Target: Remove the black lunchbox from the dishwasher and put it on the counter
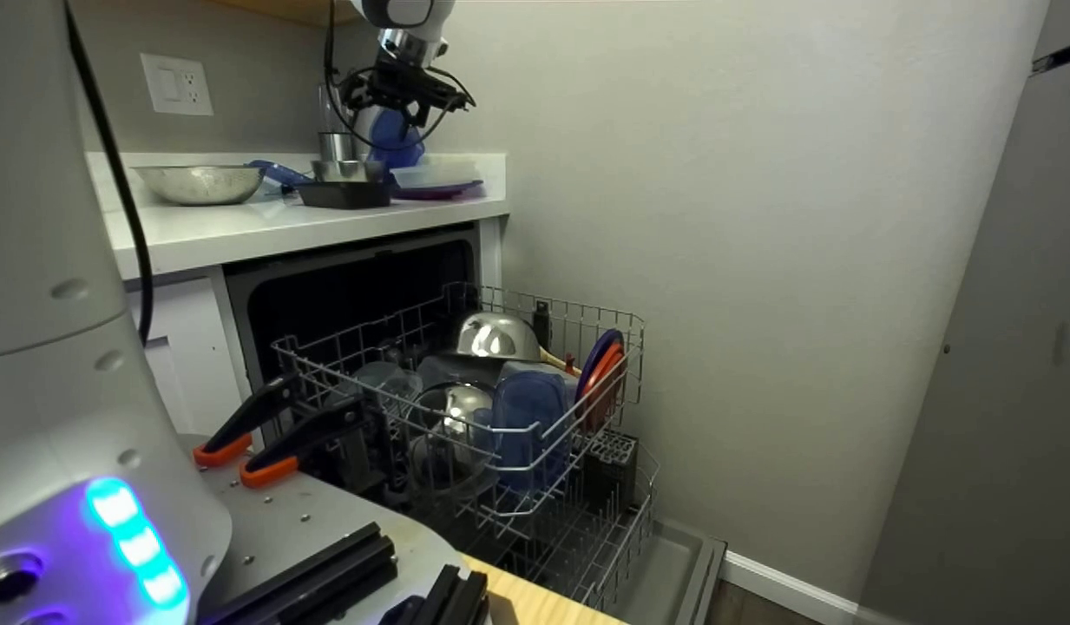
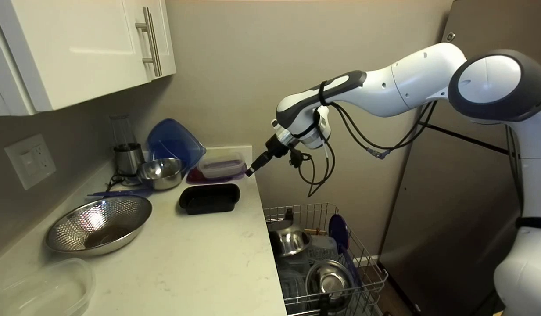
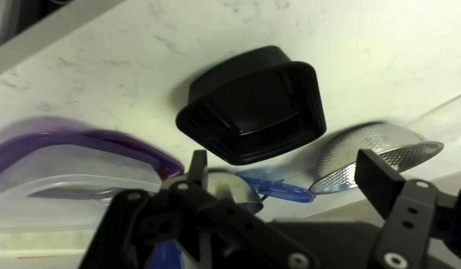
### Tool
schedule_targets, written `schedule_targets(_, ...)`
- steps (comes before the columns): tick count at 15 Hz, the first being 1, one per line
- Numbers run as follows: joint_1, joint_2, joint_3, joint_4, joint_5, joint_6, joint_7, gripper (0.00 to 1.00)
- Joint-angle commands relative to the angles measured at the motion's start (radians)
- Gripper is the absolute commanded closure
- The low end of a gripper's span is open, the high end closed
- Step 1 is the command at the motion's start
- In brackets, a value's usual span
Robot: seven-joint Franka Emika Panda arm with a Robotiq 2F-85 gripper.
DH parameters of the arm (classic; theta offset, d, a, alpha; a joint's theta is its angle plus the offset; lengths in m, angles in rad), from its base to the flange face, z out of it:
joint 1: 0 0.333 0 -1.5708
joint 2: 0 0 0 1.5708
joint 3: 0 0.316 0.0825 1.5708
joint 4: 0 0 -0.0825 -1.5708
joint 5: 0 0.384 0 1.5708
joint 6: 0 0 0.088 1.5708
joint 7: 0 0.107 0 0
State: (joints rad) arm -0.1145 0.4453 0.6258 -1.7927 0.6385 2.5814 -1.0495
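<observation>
The black lunchbox (image 1: 344, 195) stands upright on the white counter (image 1: 231, 233), near its front edge. It also shows in an exterior view (image 2: 210, 199) and in the wrist view (image 3: 252, 104), with its open top showing and nothing in it. My gripper (image 3: 282, 158) is open with nothing between its fingers. It is above the counter, apart from the lunchbox, and shows in both exterior views (image 1: 413, 113) (image 2: 250, 172). The dishwasher (image 1: 361, 279) is open below the counter. Its wire rack (image 2: 367, 251) is pulled out and holds steel bowls and plastic containers.
A perforated steel bowl (image 2: 99, 224), a small steel bowl (image 2: 161, 174), purple and clear containers (image 2: 222, 166) and a blue lid (image 2: 173, 139) stand around the lunchbox. A clear container (image 2: 46, 289) is at the near end. A wall cabinet (image 2: 90, 44) hangs above the counter.
</observation>
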Motion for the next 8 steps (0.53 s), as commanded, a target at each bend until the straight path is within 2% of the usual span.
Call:
schedule_targets(1,-0.006,-0.106,-0.071,-0.109,0.151,0.039,0.04,0.0)
schedule_targets(3,0.015,-0.13,-0.124,-0.135,0.235,0.053,0.031,0.0)
schedule_targets(4,0.057,-0.074,-0.153,-0.059,0.199,0.007,-0.006,0.0)
schedule_targets(5,0.06,-0.085,-0.172,-0.072,0.222,0.008,-0.005,0.0)
schedule_targets(8,0.062,-0.097,-0.184,-0.085,0.237,0.01,-0.005,0.0)
